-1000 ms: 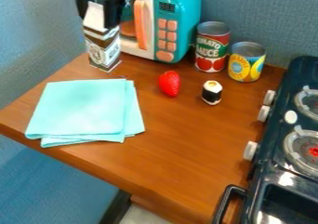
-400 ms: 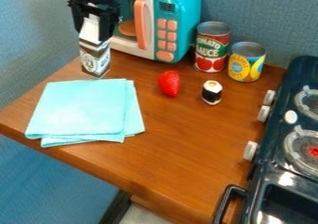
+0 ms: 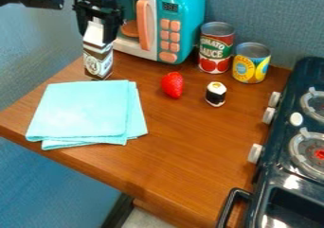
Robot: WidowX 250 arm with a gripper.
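Near right, black stove [image 3: 269,177]; left, folded teal cloth [image 3: 82,109] on tabletop [image 3: 184,151]. Beyond: sushi piece [image 3: 216,94], strawberry [image 3: 172,85] left of it. Far left, upright carton [image 3: 98,60], gripper [image 3: 95,37] about its top, a finger each side. Farther right, red can [image 3: 216,47], yellow can [image 3: 251,64]; toy microwave [image 3: 184,14] behind.

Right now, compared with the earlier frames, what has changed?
The carton has shifted slightly left in the picture and toward the camera, with the gripper around its top throughout. The cloth, strawberry, sushi piece and cans stayed put.
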